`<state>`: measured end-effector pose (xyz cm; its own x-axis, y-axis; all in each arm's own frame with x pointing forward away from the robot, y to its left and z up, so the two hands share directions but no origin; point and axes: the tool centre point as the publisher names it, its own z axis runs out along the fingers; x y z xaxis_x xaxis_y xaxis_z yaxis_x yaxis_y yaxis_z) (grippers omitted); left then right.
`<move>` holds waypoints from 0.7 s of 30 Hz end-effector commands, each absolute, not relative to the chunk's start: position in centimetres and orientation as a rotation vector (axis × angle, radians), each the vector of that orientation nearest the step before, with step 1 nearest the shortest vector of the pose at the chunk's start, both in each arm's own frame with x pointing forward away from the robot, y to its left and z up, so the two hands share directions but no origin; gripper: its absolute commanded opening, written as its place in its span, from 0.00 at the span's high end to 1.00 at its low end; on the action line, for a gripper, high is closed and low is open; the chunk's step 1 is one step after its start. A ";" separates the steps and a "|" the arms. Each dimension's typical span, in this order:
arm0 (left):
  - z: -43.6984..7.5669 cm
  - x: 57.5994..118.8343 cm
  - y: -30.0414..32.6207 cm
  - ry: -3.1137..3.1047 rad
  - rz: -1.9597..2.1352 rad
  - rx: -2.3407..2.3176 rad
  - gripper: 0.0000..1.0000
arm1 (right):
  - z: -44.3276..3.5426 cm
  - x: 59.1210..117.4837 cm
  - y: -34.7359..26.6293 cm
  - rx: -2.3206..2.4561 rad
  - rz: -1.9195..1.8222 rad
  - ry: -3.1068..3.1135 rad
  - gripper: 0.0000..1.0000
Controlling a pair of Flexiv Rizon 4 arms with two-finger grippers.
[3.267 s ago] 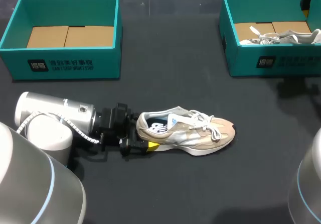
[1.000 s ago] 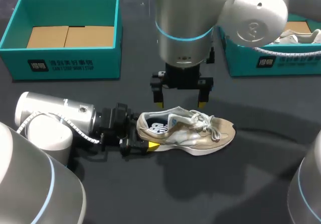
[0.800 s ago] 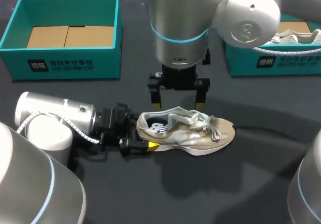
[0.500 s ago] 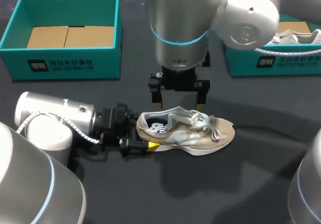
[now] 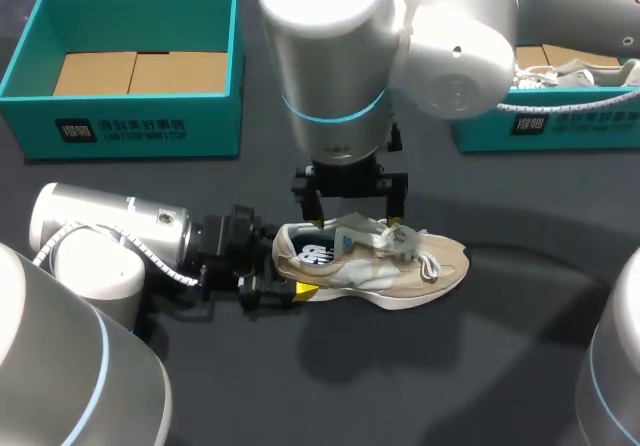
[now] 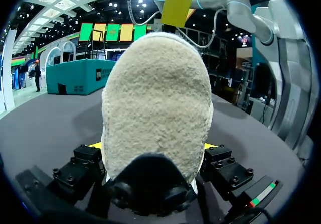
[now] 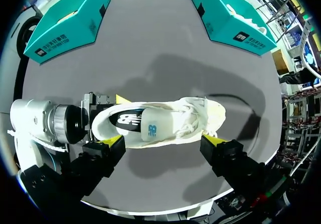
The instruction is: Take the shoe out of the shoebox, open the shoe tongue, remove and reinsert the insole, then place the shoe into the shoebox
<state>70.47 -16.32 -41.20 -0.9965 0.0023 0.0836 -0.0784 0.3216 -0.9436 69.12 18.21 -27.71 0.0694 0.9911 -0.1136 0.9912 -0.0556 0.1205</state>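
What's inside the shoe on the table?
In the shoe, a dark insole with a white mark shows at the heel. The tongue and laces cover the rest, so the toe end is hidden.

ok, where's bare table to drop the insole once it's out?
Bare table in front of the shoe, between the arm bases, and right of its toe, short of the right shoebox. Crowded at the heel, where the left gripper clamps it, and over its middle, which the open right gripper straddles.

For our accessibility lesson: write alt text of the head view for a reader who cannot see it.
A beige shoe lies on a dark table, its heel clamped by the left gripper, while the right gripper hangs open over it. Two teal boxes stand behind.
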 end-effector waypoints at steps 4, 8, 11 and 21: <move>-41.8 70.0 -16.5 -2.499 1.788 0.075 1.00 | -30.2 69.2 21.1 2.233 -0.094 1.847 0.00; -41.8 70.0 -16.5 -2.499 1.788 0.075 1.00 | -31.1 69.5 21.3 2.221 -0.115 1.844 0.00; -41.8 70.0 -16.5 -2.499 1.788 0.075 1.00 | -31.6 69.6 21.4 2.211 -0.133 1.830 0.00; -41.8 70.0 -16.5 -2.499 1.788 0.075 1.00 | -33.3 70.0 21.0 2.172 -0.182 1.790 0.00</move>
